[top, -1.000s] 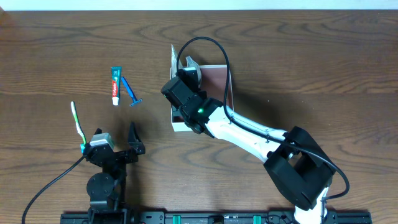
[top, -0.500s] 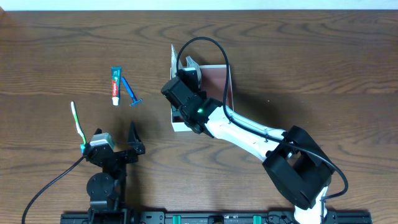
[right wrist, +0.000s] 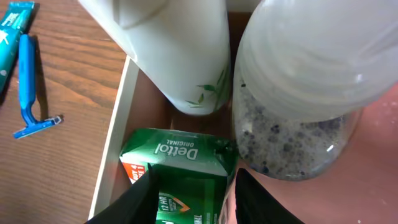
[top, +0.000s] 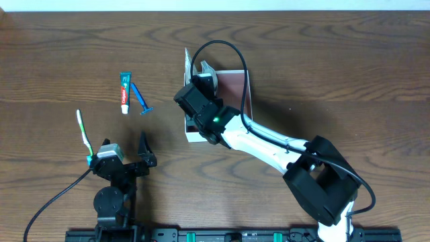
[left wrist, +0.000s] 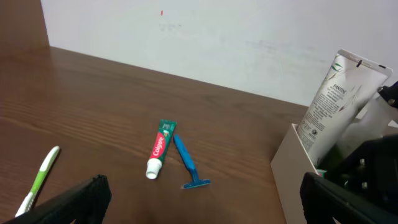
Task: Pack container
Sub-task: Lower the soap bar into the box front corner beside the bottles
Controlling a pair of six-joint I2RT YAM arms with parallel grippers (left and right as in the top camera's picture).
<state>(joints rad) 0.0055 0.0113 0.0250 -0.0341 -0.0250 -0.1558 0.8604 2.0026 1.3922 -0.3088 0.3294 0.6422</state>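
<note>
The container (right wrist: pixel 114 146) lies right under the right gripper (right wrist: pixel 193 202). The gripper's two fingers reach down inside it and pinch a green Dettol pack (right wrist: pixel 180 163) from either side. The pack lies against the container's white left wall, on the reddish-brown floor. Just past the fingertips a white tube (right wrist: pixel 180 56) stands on its cap, leaning on that same wall. Beside it to the right is a clear bottle (right wrist: pixel 305 93) with dark specks inside, touching the tube. Out beyond the wall, off to the gripper's left on the wooden table (top: pixel 336 67), a blue razor (right wrist: pixel 28 87) lies just beside a toothpaste tube (right wrist: pixel 11 25).

Over on the other side, the left gripper (left wrist: pixel 211 208) hangs well above the table with its fingers spread wide and nothing between them. A green and white toothbrush (left wrist: pixel 38 180) lies close to its left finger. The toothpaste and razor are ahead of it, and the container is off to its front right.
</note>
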